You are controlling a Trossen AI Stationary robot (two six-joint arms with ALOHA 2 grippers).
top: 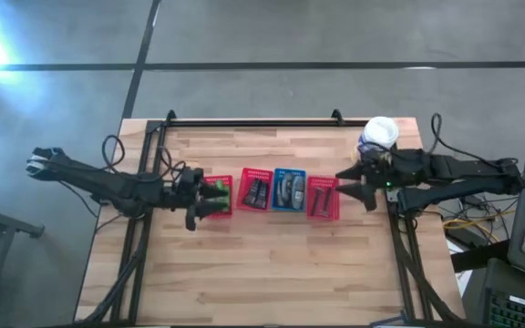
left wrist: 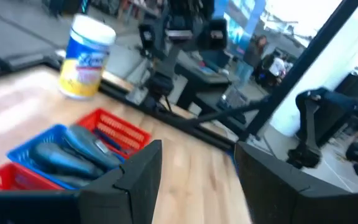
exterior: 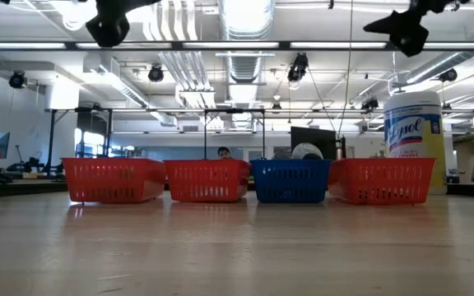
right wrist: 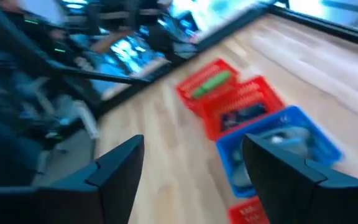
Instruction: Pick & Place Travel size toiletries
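Wooden plank table [top: 272, 264], carrying four mesh plastic baskets in a row, side by side.

Red mesh basket at the left end [top: 217, 195]: bright green tubes [top: 215, 190] inside. Left gripper [top: 197, 202] stands at this basket, dark fingers [left wrist: 143, 175] spread with nothing between them; the green tubes lie just at its fingertips in the high view, though whether below or just ahead of the jaws cannot be told.

Second red mesh basket [top: 255, 191]: small black tubes [top: 257, 193], beyond the left jaws.

Blue mesh basket [top: 289, 190]: grey oval bottles [top: 289, 189].

Red mesh basket at the right end [top: 323, 198]: thin dark razors [top: 320, 197]. Right gripper [top: 354, 185] sits at its outer edge, fingers [right wrist: 118, 167] parted and empty; the razors lie just ahead of the jaws.

White canister with blue label [top: 378, 135]: upright, behind the right gripper.

Both grippers hang high above the baskets in the low view.
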